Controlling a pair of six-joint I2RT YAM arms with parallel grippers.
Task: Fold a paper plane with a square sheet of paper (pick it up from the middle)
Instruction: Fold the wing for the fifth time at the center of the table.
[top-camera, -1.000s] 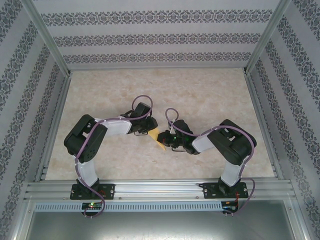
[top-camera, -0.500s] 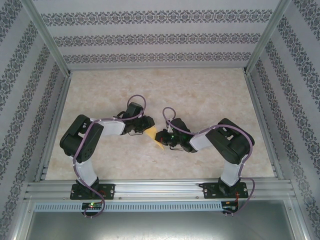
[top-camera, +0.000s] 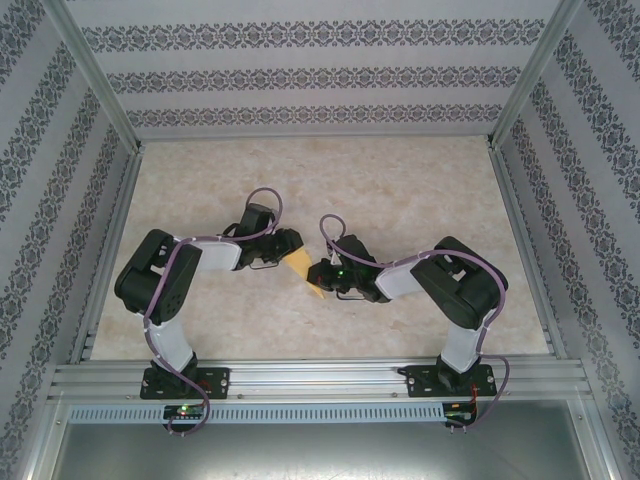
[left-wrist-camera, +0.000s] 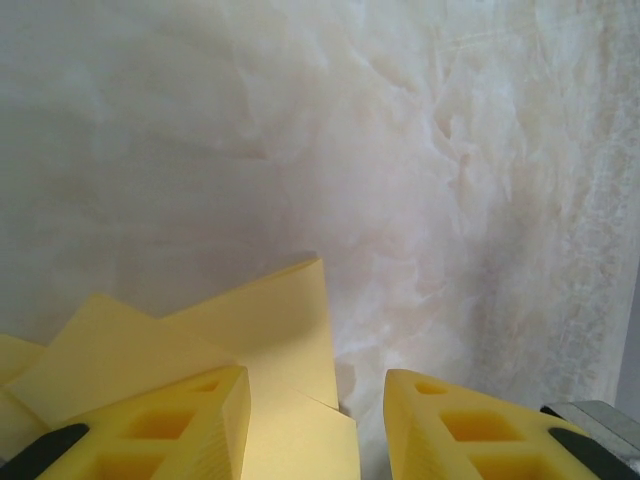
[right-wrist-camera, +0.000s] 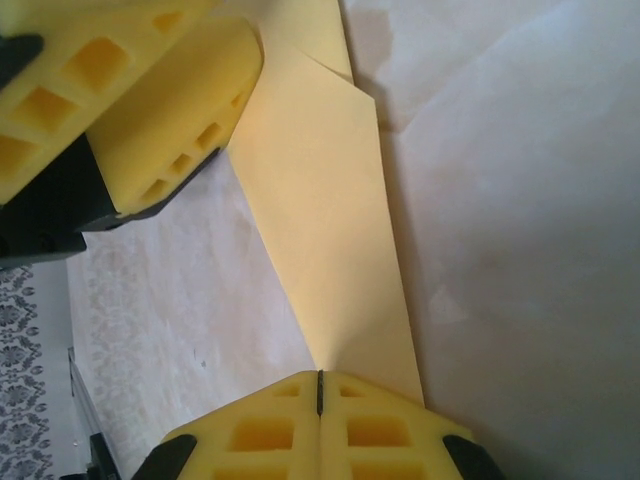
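Nearest, the right gripper (right-wrist-camera: 320, 398) has its pads pressed flat together on the narrow end of the yellow paper (right-wrist-camera: 320, 210), which comes out of the seam between them as a long folded strip. Just beyond, in the top view, the paper is around the middle of the table (top-camera: 420, 190). It spans the small gap between the two grippers, partly folded into layered flaps and not yet a dart. At its far-left end the left gripper (left-wrist-camera: 315, 405) stands with its jaws partly apart. One finger lies against the paper's layers, bare table shows through the gap, and I see no pinch there. Farther still come marbled tabletop and the patterned walls (top-camera: 320, 75).

The paper looks very light, thin and limp, so a single ply should buckle if pushed, while pressed creases should stay put. It probably slides easily on the smooth surface and would crumple under a rough pinch. The better hold, I judge, is on the stacked layers beside a crease, not on a loose corner.
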